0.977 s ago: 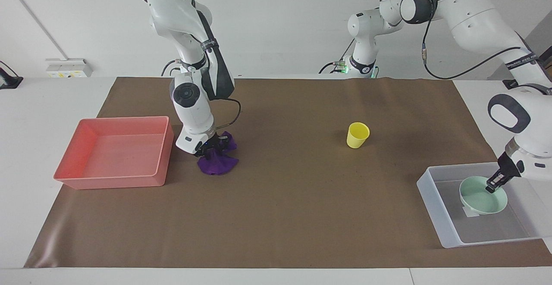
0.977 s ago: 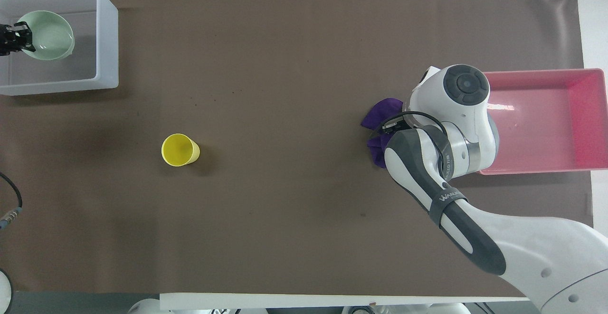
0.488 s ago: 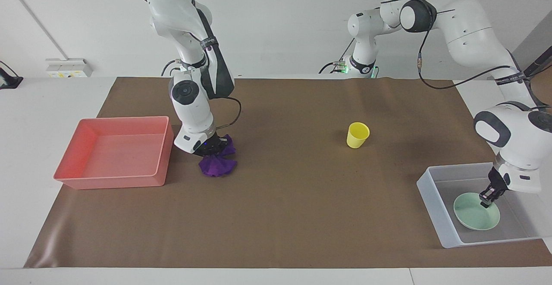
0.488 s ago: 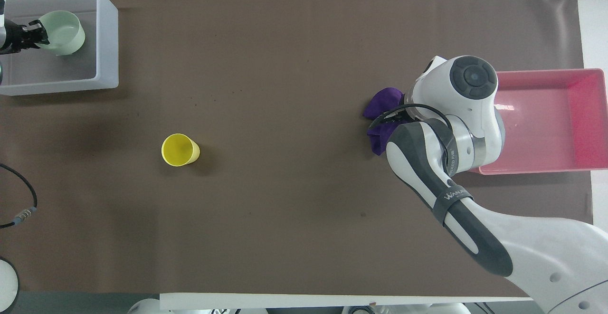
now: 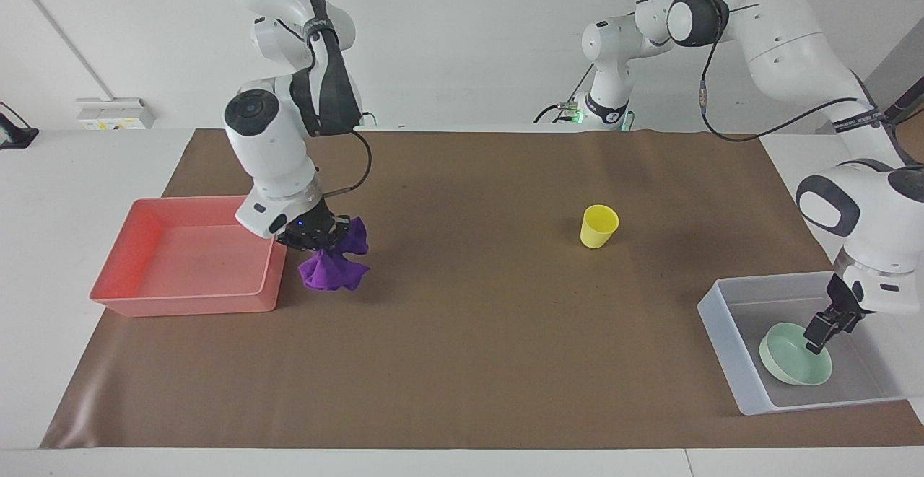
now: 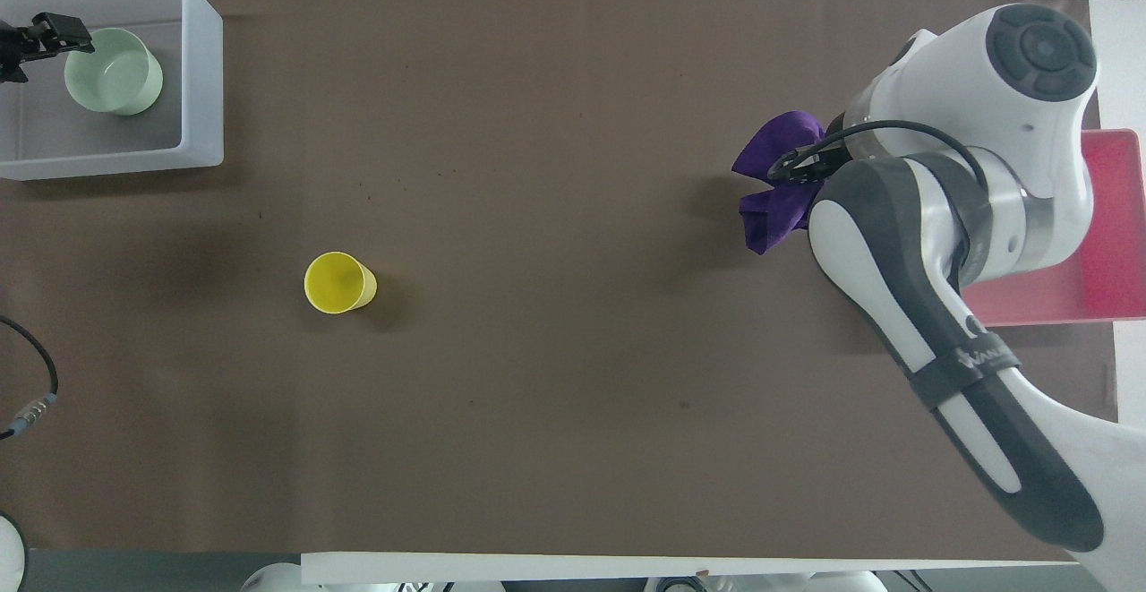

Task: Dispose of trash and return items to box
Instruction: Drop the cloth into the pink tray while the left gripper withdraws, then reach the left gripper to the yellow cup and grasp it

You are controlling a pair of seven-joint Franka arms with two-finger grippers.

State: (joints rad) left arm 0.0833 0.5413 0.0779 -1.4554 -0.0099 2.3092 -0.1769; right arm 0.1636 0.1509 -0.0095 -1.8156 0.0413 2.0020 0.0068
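My right gripper is shut on the deep-purple cloth wad, which hangs from it above the brown mat, beside the pink tray's edge. The wad also shows in the overhead view, partly under the right wrist. The mint-green bowl lies in the translucent bin at the left arm's end. My left gripper is open just above the bowl's rim; the overhead view shows this gripper overlapping the bowl's edge. The yellow cup stands upright on the mat, also seen from overhead.
The pink rectangular tray sits at the right arm's end of the table, with nothing in it. The brown mat covers most of the table. The bin's wall stands at the mat's corner farthest from the robots.
My right gripper has lifted the purple wad off the mat and carried it toward the pink tray. My left gripper has set the bowl down in the bin and let go of it.
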